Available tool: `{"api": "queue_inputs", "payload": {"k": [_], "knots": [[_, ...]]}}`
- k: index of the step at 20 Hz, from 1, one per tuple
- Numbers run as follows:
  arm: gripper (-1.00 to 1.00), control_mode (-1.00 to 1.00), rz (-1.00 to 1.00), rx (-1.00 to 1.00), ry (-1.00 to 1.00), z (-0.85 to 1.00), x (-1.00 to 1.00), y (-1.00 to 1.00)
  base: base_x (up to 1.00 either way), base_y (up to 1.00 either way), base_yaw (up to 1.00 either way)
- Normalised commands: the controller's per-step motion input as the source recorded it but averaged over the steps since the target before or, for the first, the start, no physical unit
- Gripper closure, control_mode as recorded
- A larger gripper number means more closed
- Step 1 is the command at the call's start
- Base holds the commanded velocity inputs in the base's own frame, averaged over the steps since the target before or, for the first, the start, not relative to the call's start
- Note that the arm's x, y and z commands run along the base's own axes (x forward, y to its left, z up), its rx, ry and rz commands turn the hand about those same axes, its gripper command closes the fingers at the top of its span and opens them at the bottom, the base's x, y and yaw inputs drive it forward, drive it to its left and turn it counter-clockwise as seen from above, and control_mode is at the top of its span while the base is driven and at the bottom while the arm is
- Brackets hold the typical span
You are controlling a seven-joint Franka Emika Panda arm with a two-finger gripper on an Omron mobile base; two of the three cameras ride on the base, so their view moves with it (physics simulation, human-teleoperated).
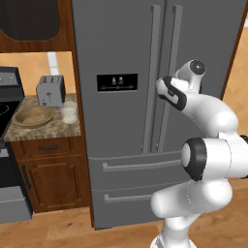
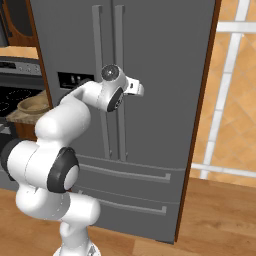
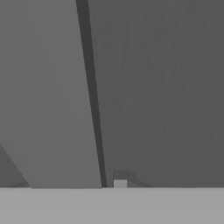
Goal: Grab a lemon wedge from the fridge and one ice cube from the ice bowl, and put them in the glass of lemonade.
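The room was a kitchen with a wood-plank floor [image 1: 58, 227] and brown wooden cabinets [image 1: 48, 179]. To the left of the fridge [image 1: 121, 43] a speckled stone tabletop [image 1: 46, 130] carried a grey toaster [image 1: 51, 90] at the back, the wide tan ice bowl [image 1: 34, 116] in front of it, and the glass of lemonade [image 1: 69, 112] just beside the bowl on its fridge side. A black stove [image 1: 7, 104] stood at the far left edge. The ice cube and the lemon wedge could not be made out; whatever lay in the bowl was too small to tell.

The fridge stood shut, both doors closed, its two long vertical handles [image 1: 160, 77] side by side along the middle seam, the black dispenser panel [image 1: 116, 82] on the left door and two drawers [image 1: 135, 181] below.

The end effector [image 2: 136, 89] was raised against the upper fridge front, right at the handle of the right-hand door. From the hand view a pale handle bar [image 3: 61, 100] ran close past the camera beside the dark door seam [image 3: 92, 96]. Whether the jaws were apart or clamped on the handle I could not tell; the fingertips were hidden against the door.
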Motion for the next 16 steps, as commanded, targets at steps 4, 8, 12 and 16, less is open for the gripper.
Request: {"api": "queue_inputs", "payload": {"k": [4, 8, 12, 16], "knots": [[1.00, -1.00, -0.09, 0.00, 0.00, 0.02, -0.39, -0.57, 0.00, 0.00, 0.00], [1.00, -1.00, -0.12, 0.06, 0.00, 0.07, -0.75, -0.84, 0.00, 0.00, 0.00], [1.00, -1.00, -0.15, 0.09, 0.00, 0.09, -0.63, -0.97, 0.00, 0.00, 0.00], [1.00, -1.00, -0.14, 0.11, 0.00, 0.03, -0.60, -1.00, 0.00, 0.00, 0.00]]}}
